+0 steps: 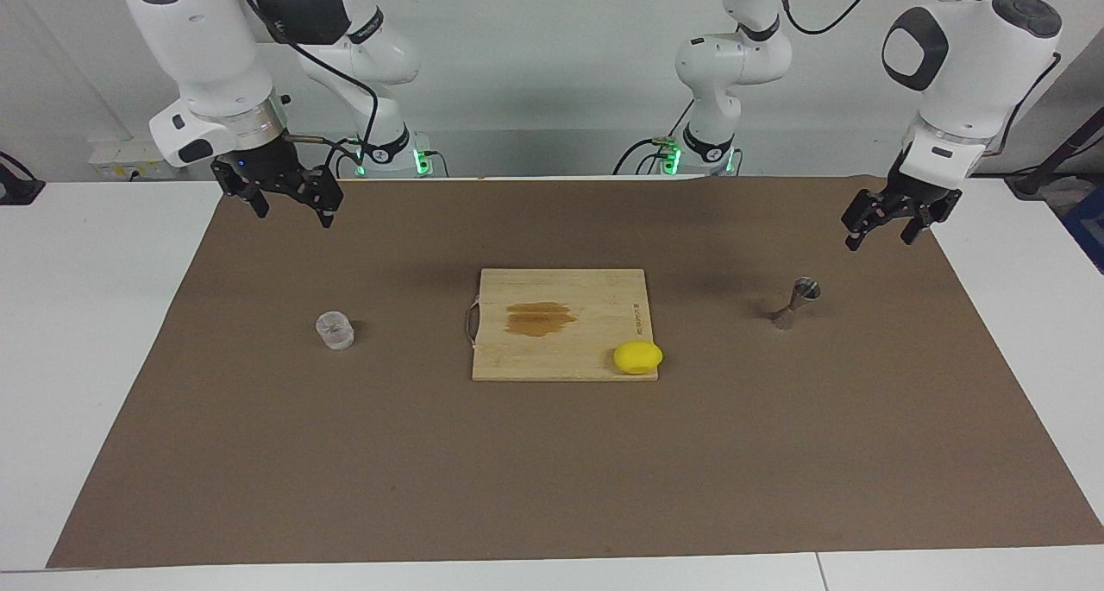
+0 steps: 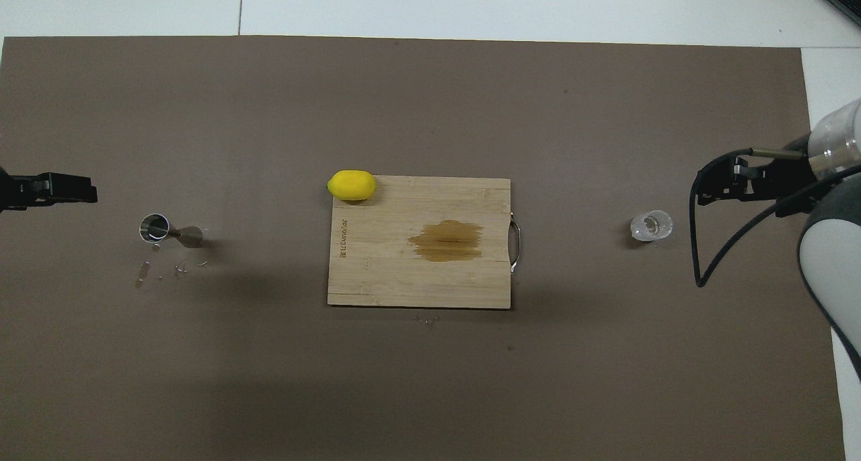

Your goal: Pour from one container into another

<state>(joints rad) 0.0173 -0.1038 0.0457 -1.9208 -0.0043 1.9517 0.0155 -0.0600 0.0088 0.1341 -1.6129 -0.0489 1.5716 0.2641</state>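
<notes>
The small clear glass cup (image 1: 335,330) (image 2: 650,225) stands upright on the brown mat toward the right arm's end. The metal hourglass jigger (image 1: 798,302) (image 2: 168,231) stands on the mat toward the left arm's end. My right gripper (image 1: 293,213) (image 2: 713,185) hangs open and empty in the air above the mat's right side, near the cup. My left gripper (image 1: 878,237) (image 2: 74,190) is open and empty too, raised over the mat beside the jigger and touching nothing.
A wooden cutting board (image 1: 604,298) (image 2: 377,272) with a brown wet stain lies at the middle of the mat (image 1: 552,470). A yellow lemon (image 1: 638,357) (image 2: 351,185) sits at its corner. Small drops or crumbs (image 2: 161,269) lie by the jigger.
</notes>
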